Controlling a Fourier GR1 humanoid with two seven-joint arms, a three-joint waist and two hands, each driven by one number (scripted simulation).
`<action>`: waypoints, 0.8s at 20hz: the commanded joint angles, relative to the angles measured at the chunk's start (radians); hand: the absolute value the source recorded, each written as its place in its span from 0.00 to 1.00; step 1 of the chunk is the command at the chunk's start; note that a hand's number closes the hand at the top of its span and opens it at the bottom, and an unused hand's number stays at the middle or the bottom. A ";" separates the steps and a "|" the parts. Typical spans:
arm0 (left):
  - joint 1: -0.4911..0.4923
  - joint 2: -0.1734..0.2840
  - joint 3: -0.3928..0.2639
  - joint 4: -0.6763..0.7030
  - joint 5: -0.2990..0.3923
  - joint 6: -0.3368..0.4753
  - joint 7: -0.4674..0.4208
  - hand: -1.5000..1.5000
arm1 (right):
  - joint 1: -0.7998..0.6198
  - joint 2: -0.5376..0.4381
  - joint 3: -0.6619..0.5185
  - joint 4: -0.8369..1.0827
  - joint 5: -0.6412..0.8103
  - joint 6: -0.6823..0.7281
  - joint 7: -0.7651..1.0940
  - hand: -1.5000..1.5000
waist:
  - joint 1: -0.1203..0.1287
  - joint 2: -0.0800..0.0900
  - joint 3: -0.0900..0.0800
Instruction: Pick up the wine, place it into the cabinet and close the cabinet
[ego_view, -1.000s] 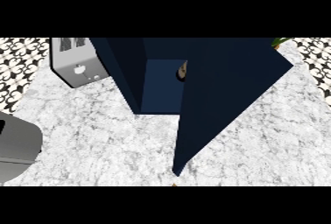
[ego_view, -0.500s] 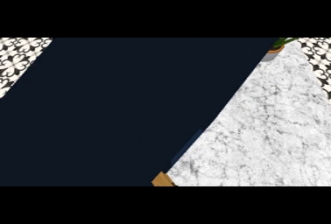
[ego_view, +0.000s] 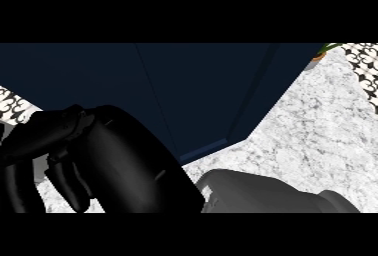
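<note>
Hand (ego_view: 96, 155) — fingers curled downward, beside navy cabinet (ego_view: 184, 85)

I see the dark navy cabinet (ego_view: 199, 95) filling the upper middle, standing on the white marble counter (ego_view: 317, 130). A black hand (ego_view: 88, 160) sits lower left before it; a potted plant (ego_view: 322, 54) stands far right behind.

The cabinet (ego_view: 199, 85) is a deep navy blue, filling the view from nine o'clock to one o'clock. The counter (ego_view: 317, 130) at three o'clock is white marble with grey veining. A black-and-white patterned tile floor (ego_view: 363, 55) shows at two o'clock, beside a terracotta pot (ego_view: 319, 56) with green leaves. At seven o'clock the hand (ego_view: 88, 160) is glossy black; the forearm (ego_view: 266, 195) at five o'clock is grey.
</note>
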 joint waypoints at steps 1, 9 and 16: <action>-0.024 -0.038 0.003 0.035 -0.023 0.013 -0.004 0.00 | -0.121 0.010 -0.089 0.183 0.009 0.073 -0.066 1.00 | -0.016 0.000 0.001; -0.042 -0.058 0.034 0.024 -0.049 0.031 0.044 0.00 | -0.180 0.007 -0.219 0.451 0.029 0.186 -0.195 1.00 | -0.022 -0.001 0.002; -0.028 -0.072 0.038 0.029 -0.065 -0.020 0.066 0.00 | -0.159 -0.003 -0.303 0.672 0.009 0.284 -0.380 1.00 | -0.016 0.003 0.001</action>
